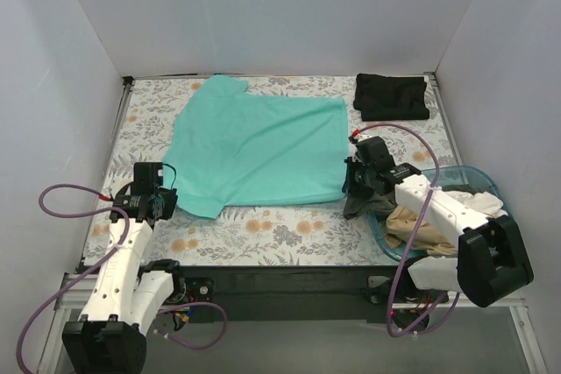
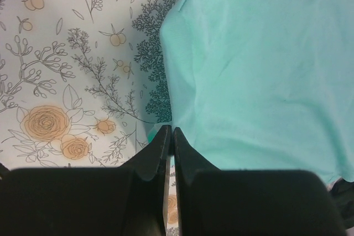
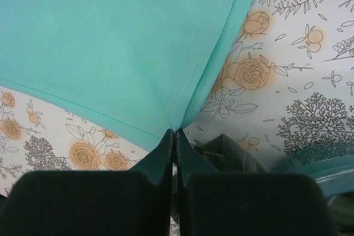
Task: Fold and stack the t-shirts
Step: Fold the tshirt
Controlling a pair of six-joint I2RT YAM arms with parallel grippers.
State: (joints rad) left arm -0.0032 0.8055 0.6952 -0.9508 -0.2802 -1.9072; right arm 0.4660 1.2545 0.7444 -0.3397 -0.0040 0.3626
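A bright teal t-shirt [image 1: 254, 146] lies spread flat on the floral tablecloth. My left gripper [image 1: 166, 192] is shut on its near left edge, and the wrist view shows the teal t-shirt [image 2: 254, 64] pinched at the left gripper's [image 2: 170, 131] tips. My right gripper [image 1: 349, 183] is shut on the near right corner; its wrist view shows the teal t-shirt [image 3: 110, 42] pulled to a point at the right gripper [image 3: 175, 132]. A folded black t-shirt [image 1: 392, 95] lies at the back right. Tan [image 1: 421, 229], white [image 1: 478, 203] and dark grey [image 1: 358, 203] shirts sit in and over the basket.
A translucent blue plastic basket [image 1: 478, 174] stands at the near right beside my right arm, its rim in the right wrist view [image 3: 326, 172]. The dark grey fabric [image 3: 224, 156] hangs just under my right fingers. White walls enclose the table on three sides.
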